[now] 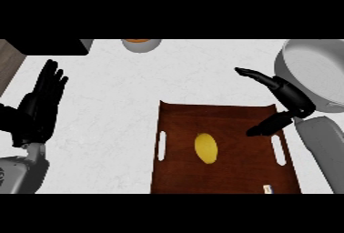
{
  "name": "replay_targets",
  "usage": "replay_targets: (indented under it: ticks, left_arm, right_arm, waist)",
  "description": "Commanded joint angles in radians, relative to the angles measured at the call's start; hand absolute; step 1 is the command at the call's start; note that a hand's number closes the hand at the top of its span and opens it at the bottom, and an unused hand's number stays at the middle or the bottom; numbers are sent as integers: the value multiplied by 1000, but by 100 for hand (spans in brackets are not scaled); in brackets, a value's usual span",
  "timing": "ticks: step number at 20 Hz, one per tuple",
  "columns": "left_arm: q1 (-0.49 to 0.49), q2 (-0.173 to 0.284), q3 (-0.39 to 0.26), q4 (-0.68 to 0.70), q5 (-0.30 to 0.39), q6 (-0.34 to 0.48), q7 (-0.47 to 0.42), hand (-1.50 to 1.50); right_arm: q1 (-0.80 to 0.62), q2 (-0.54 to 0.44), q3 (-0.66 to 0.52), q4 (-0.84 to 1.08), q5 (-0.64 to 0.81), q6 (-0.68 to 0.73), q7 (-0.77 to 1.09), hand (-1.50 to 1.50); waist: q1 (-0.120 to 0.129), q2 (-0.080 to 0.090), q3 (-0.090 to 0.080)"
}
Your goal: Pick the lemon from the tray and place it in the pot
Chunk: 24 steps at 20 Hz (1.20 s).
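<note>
**One lemon on the tray, both hands empty**

One yellow oval lemon (206, 148) lies at the middle of the brown wooden tray (228, 177) — the tray has two slot handles, one on each long side. A small label sits near the tray's lower right corner; its writing is too small to read. One grey round metal pot (316, 68) stands on the white marbled worktop (114, 113), upper right.

Right robot hand (285, 93) hovers over the tray's upper right corner, thumb and fingers spread wide, holding nothing. Left robot hand (39, 107) rests at the left edge — fingers straight, up.

A small grey bowl (140, 44) with something orange inside sits at the top edge.
</note>
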Motion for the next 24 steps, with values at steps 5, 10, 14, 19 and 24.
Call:
replay_targets:
  ticks: [5, 10, 14, 19, 24]
  left_arm:
    - [-10, 11, 23, -6, 2, -5, 31, 0]
    - [28, -10, 20, -5, -8, -16, -6, 0]
    - [15, -45, 5, 3, -52, -1, -10, 0]
    - [-6, -71, 39, 9, -73, -22, 13, 0]
    - [17, -64, 75, 30, -70, -86, -7, 0]
  right_arm:
    - [-98, -57, 220, -156, 193, 145, 285, -150]
    - [-80, -52, 310, -278, 259, 238, 465, -150]
    - [-22, 11, 311, -418, 258, 292, 637, -150]
    - [59, 92, 296, -451, 320, 307, 663, -150]
    - [95, 139, 330, -463, 405, 327, 700, -150]
  waist:
    - [-4, -7, -2]
    - [-7, -5, -1]
    - [-10, -2, 0]
    - [-5, 0, 0]
    - [-4, 1, 0]
